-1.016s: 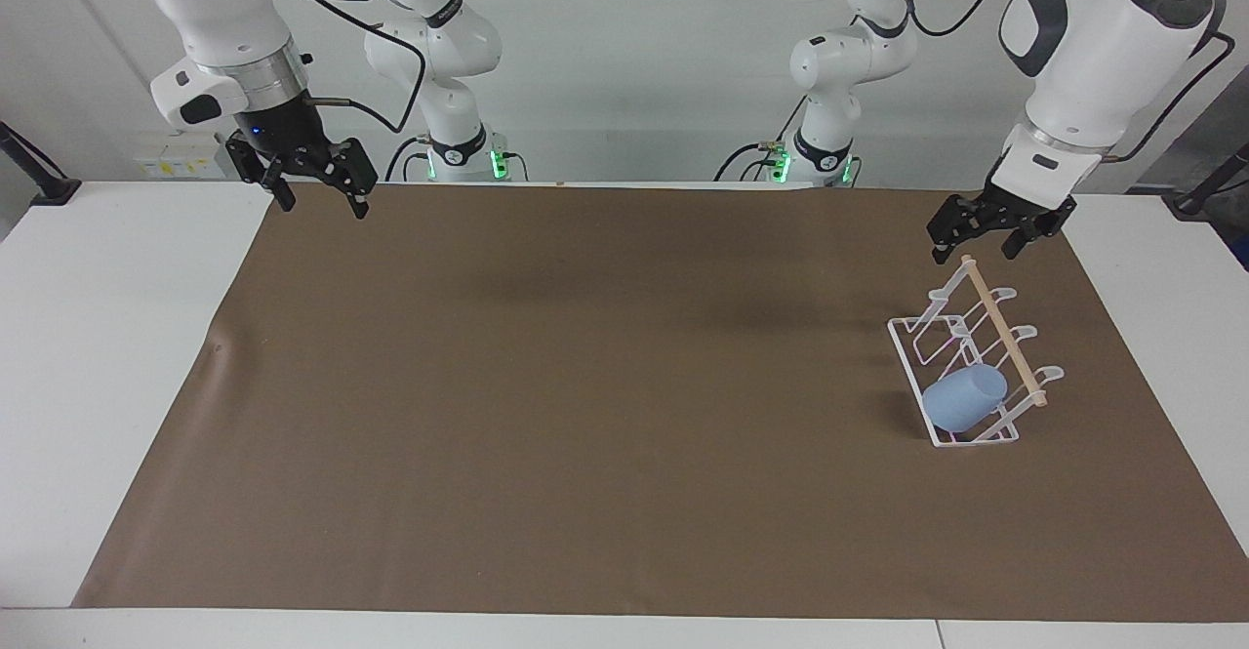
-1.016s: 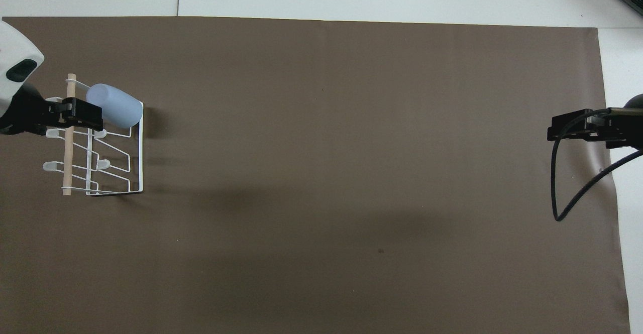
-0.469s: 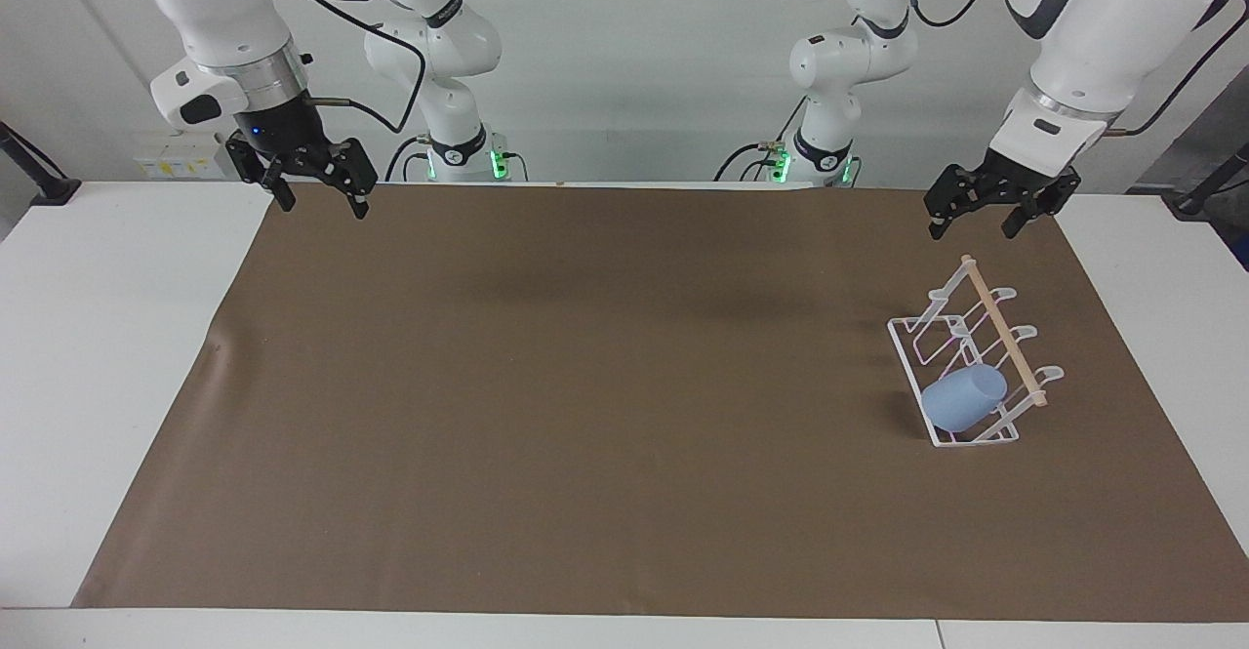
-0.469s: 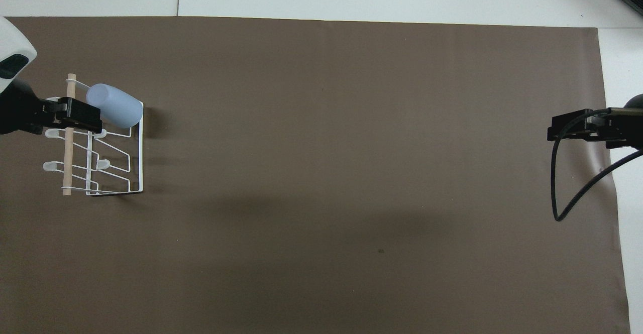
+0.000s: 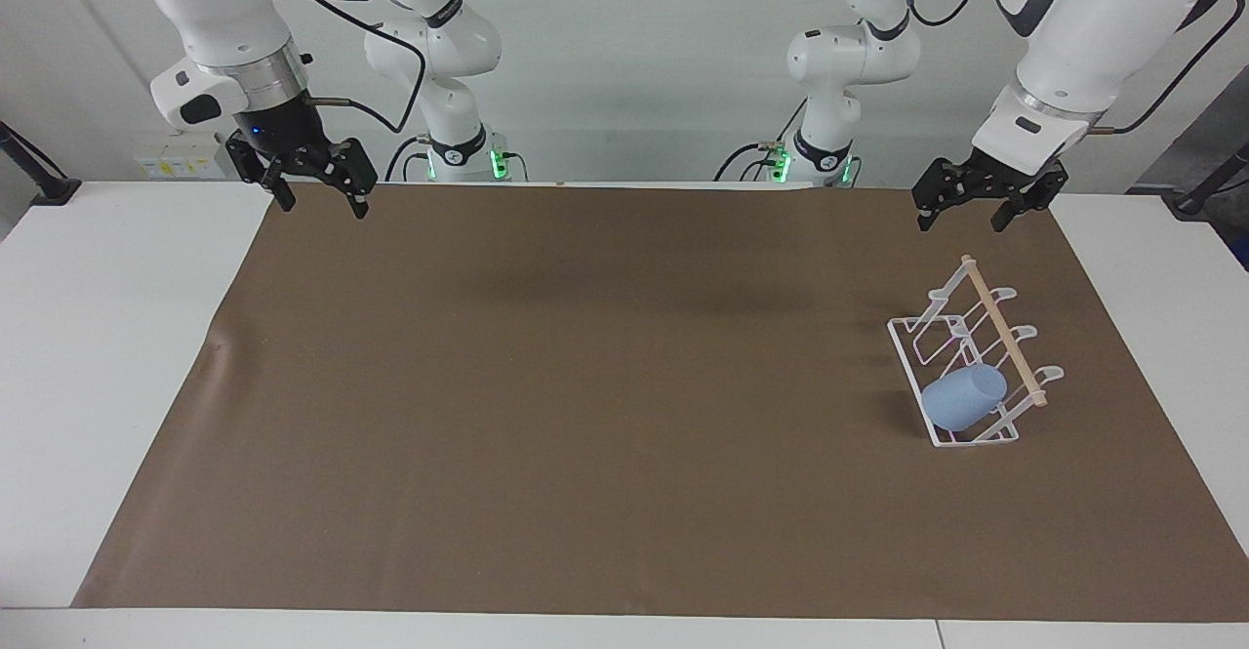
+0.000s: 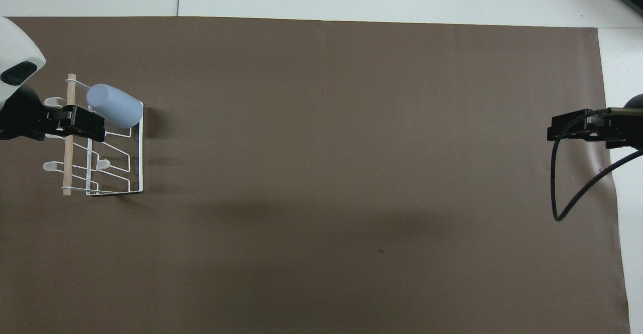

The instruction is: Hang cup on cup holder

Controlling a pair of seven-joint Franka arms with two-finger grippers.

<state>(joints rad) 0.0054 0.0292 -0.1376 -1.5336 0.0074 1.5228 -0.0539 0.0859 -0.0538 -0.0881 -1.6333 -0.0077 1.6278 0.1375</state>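
The light-blue cup hangs tilted on a prong of the white wire cup holder, at the holder's end farthest from the robots. Both stand at the left arm's end of the table. In the overhead view the cup sits at the upper end of the holder. My left gripper is open and empty, raised in the air above the mat near the holder, clear of it. In the overhead view the left gripper overlaps the holder. My right gripper is open and empty, waiting over the mat at the right arm's end of the table; it also shows in the overhead view.
A brown mat covers most of the white table. A black cable loops down from the right arm.
My left gripper has risen and drawn back from the holder toward the robots' end. The cup stays on the holder. The right arm has not moved.
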